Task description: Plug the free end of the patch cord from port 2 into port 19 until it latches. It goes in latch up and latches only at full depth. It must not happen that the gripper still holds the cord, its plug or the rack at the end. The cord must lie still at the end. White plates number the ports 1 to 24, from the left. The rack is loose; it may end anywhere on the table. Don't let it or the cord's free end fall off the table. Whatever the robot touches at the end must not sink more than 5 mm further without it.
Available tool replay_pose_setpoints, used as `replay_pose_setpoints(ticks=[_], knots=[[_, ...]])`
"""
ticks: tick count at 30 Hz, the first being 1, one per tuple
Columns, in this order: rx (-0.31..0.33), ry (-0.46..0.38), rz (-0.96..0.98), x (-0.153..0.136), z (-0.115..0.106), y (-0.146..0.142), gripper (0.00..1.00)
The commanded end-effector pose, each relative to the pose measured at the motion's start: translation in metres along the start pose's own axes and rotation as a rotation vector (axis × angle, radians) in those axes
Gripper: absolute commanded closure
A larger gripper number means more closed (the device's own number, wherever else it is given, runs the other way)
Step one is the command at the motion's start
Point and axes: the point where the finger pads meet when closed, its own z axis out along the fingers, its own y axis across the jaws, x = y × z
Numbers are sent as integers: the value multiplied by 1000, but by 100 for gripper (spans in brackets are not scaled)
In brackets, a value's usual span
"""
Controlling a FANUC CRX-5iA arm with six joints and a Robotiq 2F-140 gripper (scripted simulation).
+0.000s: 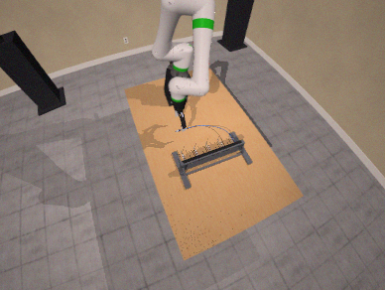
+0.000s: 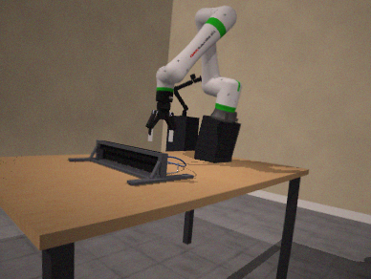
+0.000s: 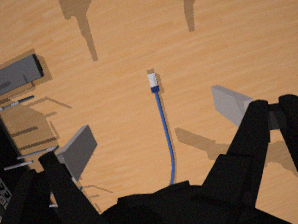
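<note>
The patch cord (image 3: 165, 128) lies flat on the desk (image 1: 238, 209), a thin blue line in the wrist view that ends in a small pale plug (image 3: 153, 80). That free end rests on bare wood, apart from the rack and touching nothing else. In the top view the cord (image 1: 208, 127) arcs from the plug (image 1: 180, 130) on the left across to the right end of the rack (image 1: 214, 157), on the rack's far side. Which port it enters is too small to tell.

The rack is a long dark frame standing on two cross feet near the middle of the desk, with several thin wires along its far face. Its number plates cannot be read.

The gripper (image 3: 160, 163) hangs above the plug, pointing down, its fingers spread wide to either side of the cord with nothing between them. In the exterior view the gripper (image 2: 159, 131) is clearly above the desk surface, just beyond the rack (image 2: 131, 158).

The white arm with green bands rises from a black pedestal (image 2: 229, 149) at the far edge of the desk.
</note>
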Motion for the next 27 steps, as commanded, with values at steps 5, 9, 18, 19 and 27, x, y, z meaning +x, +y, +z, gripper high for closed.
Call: replay_pose_setpoints(ticks=[5,9,18,19,27], knots=[[-14,0,41,6,4,11,100],[-14,0,41,6,4,11,100],[-14,0,41,6,4,11,100],[-14,0,41,6,4,11,100],[-14,0,41,6,4,11,100]])
